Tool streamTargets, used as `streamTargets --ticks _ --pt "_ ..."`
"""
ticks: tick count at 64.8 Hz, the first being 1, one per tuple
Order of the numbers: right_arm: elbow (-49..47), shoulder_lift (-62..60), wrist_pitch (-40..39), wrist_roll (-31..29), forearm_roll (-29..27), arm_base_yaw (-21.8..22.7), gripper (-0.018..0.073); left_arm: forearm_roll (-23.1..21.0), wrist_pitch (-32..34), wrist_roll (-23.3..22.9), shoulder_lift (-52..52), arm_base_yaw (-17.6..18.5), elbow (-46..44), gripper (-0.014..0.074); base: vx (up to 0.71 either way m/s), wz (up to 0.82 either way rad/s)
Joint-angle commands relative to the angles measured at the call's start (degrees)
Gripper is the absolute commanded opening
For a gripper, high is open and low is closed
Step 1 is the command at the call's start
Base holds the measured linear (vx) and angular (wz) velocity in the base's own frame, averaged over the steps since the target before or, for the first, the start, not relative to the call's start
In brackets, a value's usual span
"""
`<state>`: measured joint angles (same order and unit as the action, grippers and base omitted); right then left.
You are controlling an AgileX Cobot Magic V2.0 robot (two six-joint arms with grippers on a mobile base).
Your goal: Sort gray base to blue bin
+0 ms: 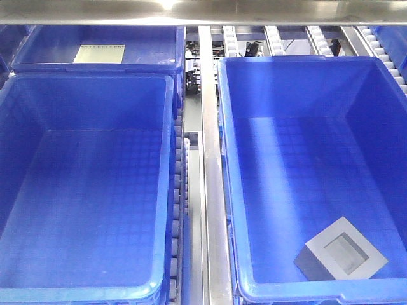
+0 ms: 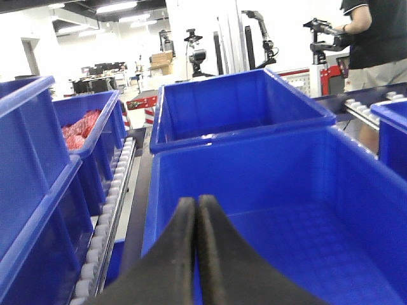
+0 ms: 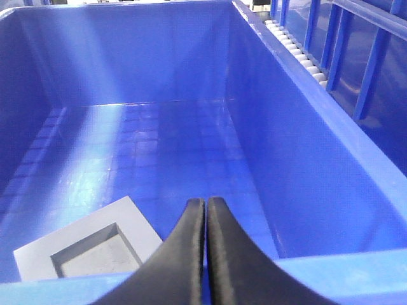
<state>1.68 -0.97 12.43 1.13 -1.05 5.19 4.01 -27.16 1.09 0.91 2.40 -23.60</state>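
Gray base (image 3: 89, 248) on blue bin (image 3: 331, 184) floor, just left of pressed-together right claw (image 3: 205, 206)

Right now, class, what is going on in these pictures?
Nothing is being handled. The gray base lies recess-up on the floor of the right blue bin, near its front edge. The right gripper is shut and empty above that bin's near rim; the left gripper is shut and empty at the left bin, which holds nothing.

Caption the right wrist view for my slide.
Shut right gripper above the blue bin, gray base lying recess-up inside.
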Motion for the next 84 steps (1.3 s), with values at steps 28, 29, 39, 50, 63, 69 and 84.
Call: streamTargets --ticks 28,29,39,50,63,69,84 --pt "0.0 -0.1 -4.0 -0.4 0.4 0.0 -0.0005 0.0 19.0 -0.1 0.6 -0.1 21.2 -0.0007 0.0 0.0" --pt "0.0 -0.1 -4.0 -0.4 0.4 0.0 -0.0005 0.0 19.5 -0.1 0.6 -0.1 21.8 -0.0007 0.0 0.0" --pt "0.0 -0.1 -4.0 -0.4 0.4 0.0 -0.0005 -0.1 21.1 -0.1 0.6 -0.1 23.9 -0.0007 0.0 0.0" --pt "0.0 -0.1 -4.0 -0.4 0.4 0.0 -0.0005 -0.1 21.2 -0.1 0.6 -0.1 24.0 -0.0007 0.0 0.0" --pt "0.0 -0.1 -4.0 -0.4 0.4 0.0 -0.0005 -0.1 21.2 -0.1 0.6 -0.1 24.0 -0.0007 0.0 0.0" --pt "0.0 -0.1 -4.0 -0.4 0.4 0.0 -0.0005 -0.1 21.2 -0.1 0.6 -0.1 23.9 -0.0007 0.0 0.0" --pt "0.0 -0.1 -4.0 -0.4 0.4 0.0 -0.0005 -0.1 21.1 -0.1 0.5 -0.1 23.9 -0.0007 0.0 0.0"
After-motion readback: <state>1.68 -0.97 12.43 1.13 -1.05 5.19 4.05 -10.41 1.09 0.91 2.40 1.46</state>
